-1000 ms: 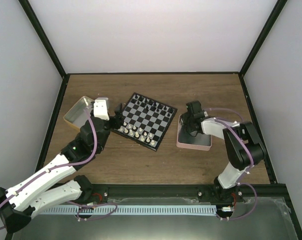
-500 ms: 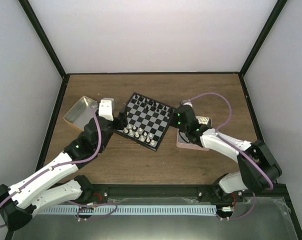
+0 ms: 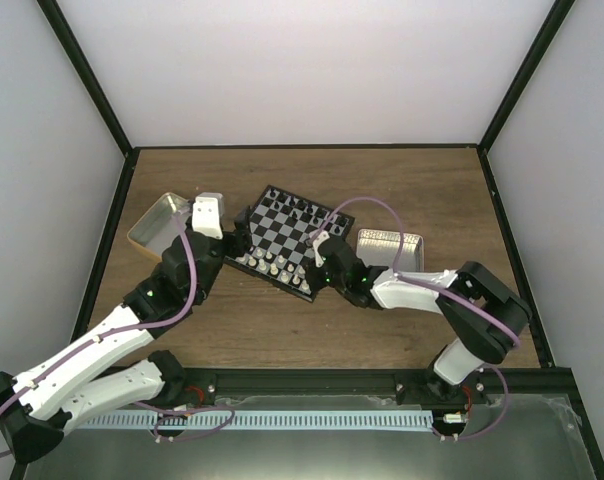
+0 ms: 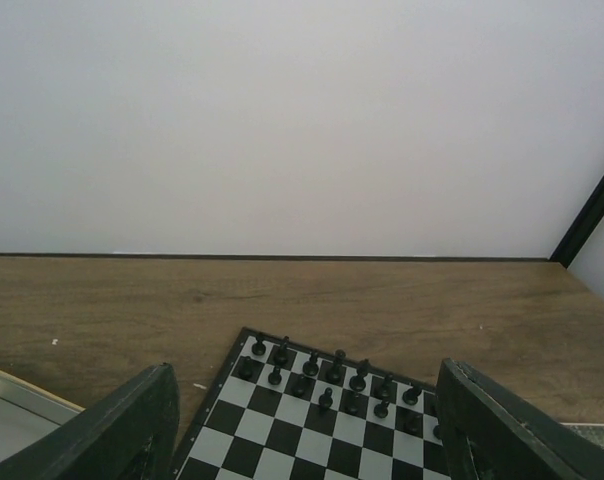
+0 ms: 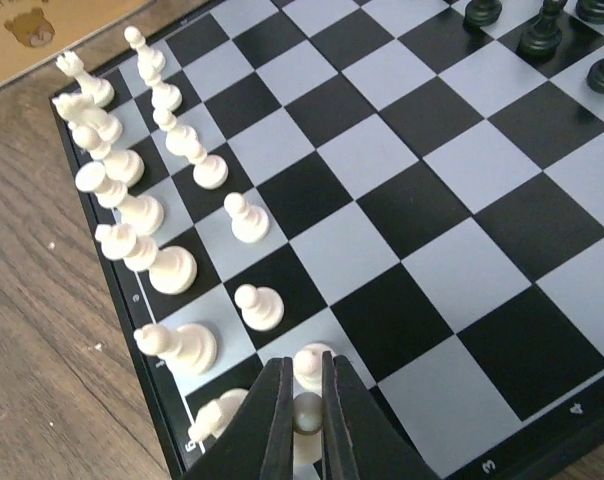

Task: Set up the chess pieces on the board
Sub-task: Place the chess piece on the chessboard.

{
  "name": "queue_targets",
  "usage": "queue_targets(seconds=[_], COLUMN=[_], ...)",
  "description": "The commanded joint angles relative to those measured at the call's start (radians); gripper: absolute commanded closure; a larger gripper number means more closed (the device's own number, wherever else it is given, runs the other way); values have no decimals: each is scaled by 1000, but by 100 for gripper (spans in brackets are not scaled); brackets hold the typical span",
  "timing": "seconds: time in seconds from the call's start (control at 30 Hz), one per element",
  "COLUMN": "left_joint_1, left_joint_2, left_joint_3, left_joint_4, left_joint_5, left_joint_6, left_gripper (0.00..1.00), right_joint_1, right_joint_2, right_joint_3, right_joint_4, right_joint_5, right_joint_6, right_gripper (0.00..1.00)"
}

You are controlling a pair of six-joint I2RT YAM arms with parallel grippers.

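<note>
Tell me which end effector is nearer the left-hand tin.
Left end effector, just right of the tin; the right end effector sits beyond it, over the chessboard.

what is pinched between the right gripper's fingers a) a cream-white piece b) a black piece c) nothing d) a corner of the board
a: the right wrist view shows the right gripper closed on a cream-white piece at the edge of the board, by the other white pieces.
</note>
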Motion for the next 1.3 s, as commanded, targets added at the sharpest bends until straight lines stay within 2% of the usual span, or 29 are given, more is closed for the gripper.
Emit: queue_targets(seconds=[0.0,0.27,0.77,1.07,1.27], left_joint_1=[6,8,9,10,10], left_joint_2=[-4,1,2,2,-6], left_joint_3=[21,17,11,11,13], left_joint_4=[-3,1,2,2,-2], left_joint_5=[-22,-22,-22,-19,-17], left_joint_6=[23,27,27,25,22], left_gripper=[28,28,28,28,28], right_joint_1=[19,20,20,20,20], right_joint_2=[-9,15,60,12,-55], right_joint_3=[-18,-26,-45,-50,-37], right_joint_4=[11,-11,9,-17,-77], right_joint_5=[67,125,83,80,90], right_joint_6=[-55,-48,-53,-2,51], right_gripper=[99,99,96,79,74])
